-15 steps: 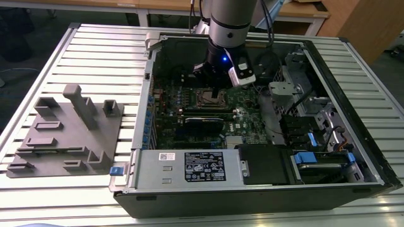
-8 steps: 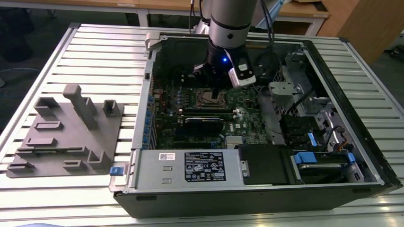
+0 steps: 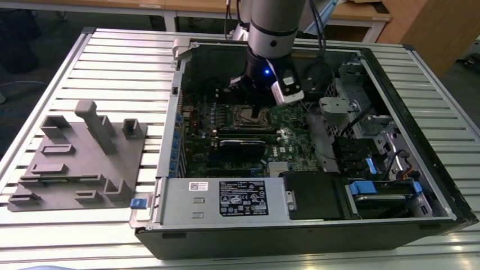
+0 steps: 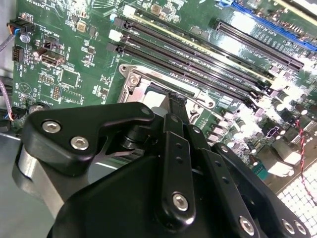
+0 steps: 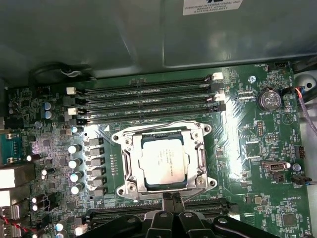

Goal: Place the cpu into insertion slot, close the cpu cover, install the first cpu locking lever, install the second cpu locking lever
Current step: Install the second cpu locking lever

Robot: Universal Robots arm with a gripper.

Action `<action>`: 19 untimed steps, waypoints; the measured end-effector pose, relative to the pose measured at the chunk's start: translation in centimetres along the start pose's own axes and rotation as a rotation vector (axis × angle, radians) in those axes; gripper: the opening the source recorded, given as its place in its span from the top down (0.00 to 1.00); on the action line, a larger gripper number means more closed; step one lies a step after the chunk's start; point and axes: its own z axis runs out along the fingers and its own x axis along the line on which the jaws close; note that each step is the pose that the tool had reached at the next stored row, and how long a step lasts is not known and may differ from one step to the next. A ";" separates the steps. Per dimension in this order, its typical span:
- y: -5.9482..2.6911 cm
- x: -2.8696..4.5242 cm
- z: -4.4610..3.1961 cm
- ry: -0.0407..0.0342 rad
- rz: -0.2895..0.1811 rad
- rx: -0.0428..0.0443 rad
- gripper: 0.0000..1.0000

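So the black metal pincer point(image 5: 172, 197) is sitting right at the edge of the socket, fingertips pressed together with nothing between them as far as I can see, tips down at the rim of the thin square silver metal cpu cover point(image 5: 164, 137). In the first wrist view the socket lies straight off toward 12 o'clock from the tips, basically touching distance, and the small flat square cpu with the dull silver-grey top point(image 5: 163, 161) is already seated flat in the square insertion slot point(image 5: 146, 184), with the frame down around it. The chip's sides run square to the long black memory slots point(image 5: 148, 101) beyond it at 12. In the exterior view the pincer point(image 3: 259, 109) hangs just above the socket point(image 3: 250, 117) on the green circuit board point(image 3: 225, 140), inside the open black computer case point(image 3: 420, 169) on the slatted metal table point(image 3: 112, 62). Can't make out either locking lever clearly, so no call on those.
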 end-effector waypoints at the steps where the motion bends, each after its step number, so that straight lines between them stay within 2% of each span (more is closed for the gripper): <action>1: -0.07 0.02 0.00 -0.0002 0.000 0.0000 0.89; 10: -0.59 0.50 -0.01 -0.0042 0.000 -0.0005 0.89; 19: -0.95 1.34 0.03 -0.0050 0.000 -0.0010 0.89</action>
